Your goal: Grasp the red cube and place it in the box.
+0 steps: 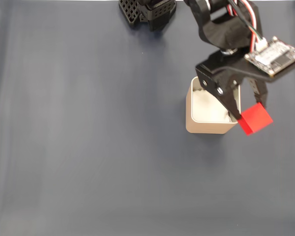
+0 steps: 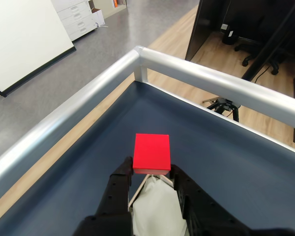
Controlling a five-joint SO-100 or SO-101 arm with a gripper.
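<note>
Black gripper (image 1: 248, 112) clamped on matte red cube (image 1: 255, 118), above thin-walled beige box (image 1: 210, 127) w/ crumpled white lining.

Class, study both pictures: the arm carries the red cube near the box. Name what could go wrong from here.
1. In the fixed view the cube hangs past the box's lower right corner, so releasing now would probably drop it outside.
2. The pincer grips only the cube's near end; it might slip or tilt.
3. Lowering could knock the thin wall.

Jaws (image 1: 247, 109) grip the red cube (image 1: 255, 118) beside the box (image 1: 196, 125).
</note>
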